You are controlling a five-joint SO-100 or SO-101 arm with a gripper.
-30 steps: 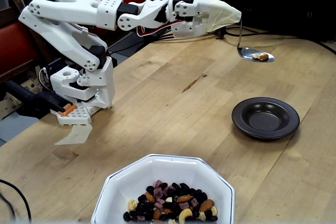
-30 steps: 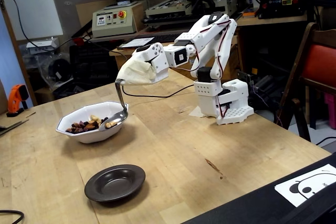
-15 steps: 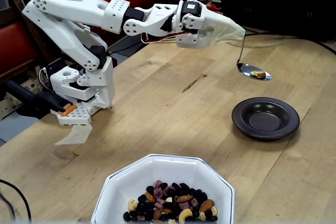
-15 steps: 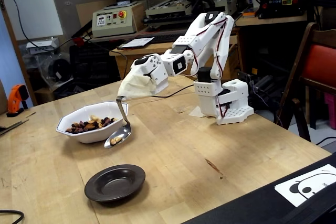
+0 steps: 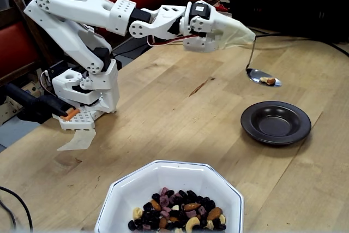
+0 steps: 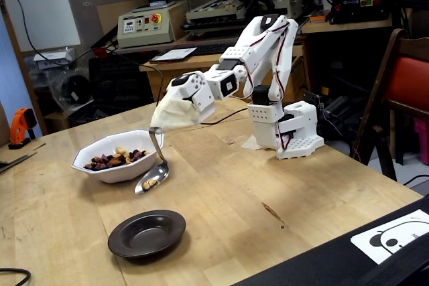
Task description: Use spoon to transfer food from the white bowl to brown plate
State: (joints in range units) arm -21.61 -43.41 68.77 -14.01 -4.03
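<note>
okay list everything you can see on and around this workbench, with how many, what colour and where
Large white octagonal bowl: one, white, near table edge in a fixed view.
Trail mix: one heap, dark, tan and purple, inside the bowl; a few tan bits on the spoon.
Shiny silver metal spoon: one, held in the air between bowl and plate.
Small round dark brown plate: one, empty, on the table.
Light wooden table: one.
Orange drill: one, far left in a fixed view.
Red chair: one, right.
White robot arm: one; its tool is cloth-wrapped, so the jaws are hidden.

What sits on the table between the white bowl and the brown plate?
Only bare wood between the white bowl and brown plate in both fixed views; the loaded spoon hangs above that gap.
</note>
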